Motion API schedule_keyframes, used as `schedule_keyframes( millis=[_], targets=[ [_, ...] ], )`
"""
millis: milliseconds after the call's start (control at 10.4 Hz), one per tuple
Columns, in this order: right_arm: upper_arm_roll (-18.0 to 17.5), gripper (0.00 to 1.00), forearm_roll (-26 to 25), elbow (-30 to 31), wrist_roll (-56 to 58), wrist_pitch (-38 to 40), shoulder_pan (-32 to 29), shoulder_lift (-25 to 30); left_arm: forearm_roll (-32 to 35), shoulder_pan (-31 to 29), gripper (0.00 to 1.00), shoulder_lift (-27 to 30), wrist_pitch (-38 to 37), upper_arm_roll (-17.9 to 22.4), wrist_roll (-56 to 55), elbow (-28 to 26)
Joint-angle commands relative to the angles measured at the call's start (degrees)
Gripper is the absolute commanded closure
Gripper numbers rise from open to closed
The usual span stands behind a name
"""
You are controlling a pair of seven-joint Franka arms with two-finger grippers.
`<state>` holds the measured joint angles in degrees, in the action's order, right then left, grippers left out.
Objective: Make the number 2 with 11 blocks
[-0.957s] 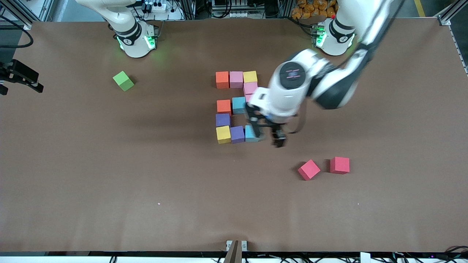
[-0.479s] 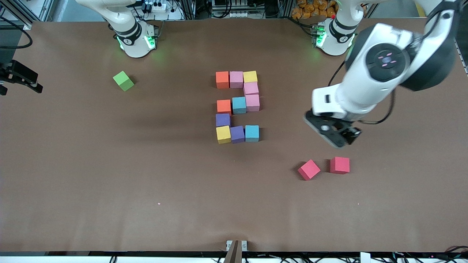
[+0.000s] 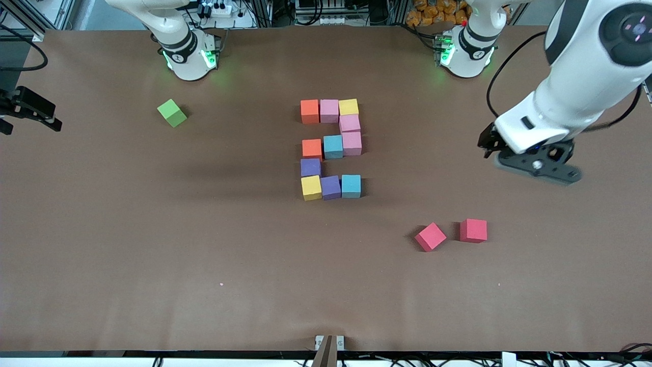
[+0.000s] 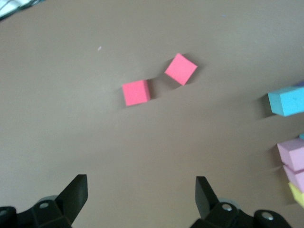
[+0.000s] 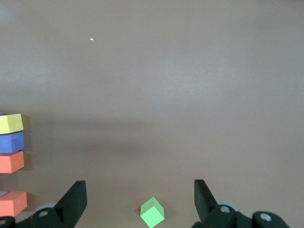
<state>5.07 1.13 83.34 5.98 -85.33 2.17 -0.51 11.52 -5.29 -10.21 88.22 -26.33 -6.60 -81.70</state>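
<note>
Blocks (image 3: 331,148) form finished 2. Left gripper (image 4: 140,199) wide open, empty, over bare table toward left arm's end from blocks. Right gripper (image 5: 140,199) wide open, empty, waits. Risk: stray sweep nudging blocks.

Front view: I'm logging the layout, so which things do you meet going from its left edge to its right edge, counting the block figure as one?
Green cube → the blocks → tilted red cube → square-set red cube → left gripper, open, over bare table.
</note>
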Motion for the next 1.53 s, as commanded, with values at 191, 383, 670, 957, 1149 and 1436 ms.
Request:
schedule_keyframes(
  millis=[191, 383, 670, 957, 1149, 1436],
  targets=[
    [0.1, 0.00, 0.0, -1.2, 0.6, 0.9, -1.7, -0.5, -0.6, -2.7, 0.00, 4.8, -1.9, 0.0, -7.9, -2.9],
    [0.1, 0.00, 0.0, -1.2, 0.6, 0.9, -1.7, -0.6, -2.0, 2.7, 0.00, 6.2, -1.8, 10.9, 1.6, -3.0],
    [0.1, 0.00, -0.1, -1.2, 0.5, 0.9, -1.7, -0.6, -6.1, 7.8, 0.00, 7.9, -1.9, 21.3, 6.7, -4.2],
    [0.1, 0.00, -0.1, -1.1, 0.6, 0.9, -1.7, -0.6, -6.7, 11.5, 0.00, 9.8, -0.4, 28.2, 5.8, -5.6],
    [0.1, 0.00, 0.0, -1.0, 0.6, 0.9, -2.2, -0.6, -7.8, 11.1, 0.00, 9.7, 0.0, 28.6, 5.9, -5.6],
    [0.0, 0.00, 0.0, -1.0, 0.6, 0.9, -2.4, -0.6, -6.4, 8.5, 0.00, 8.6, -0.1, 25.6, 6.9, -5.1]
  ],
)
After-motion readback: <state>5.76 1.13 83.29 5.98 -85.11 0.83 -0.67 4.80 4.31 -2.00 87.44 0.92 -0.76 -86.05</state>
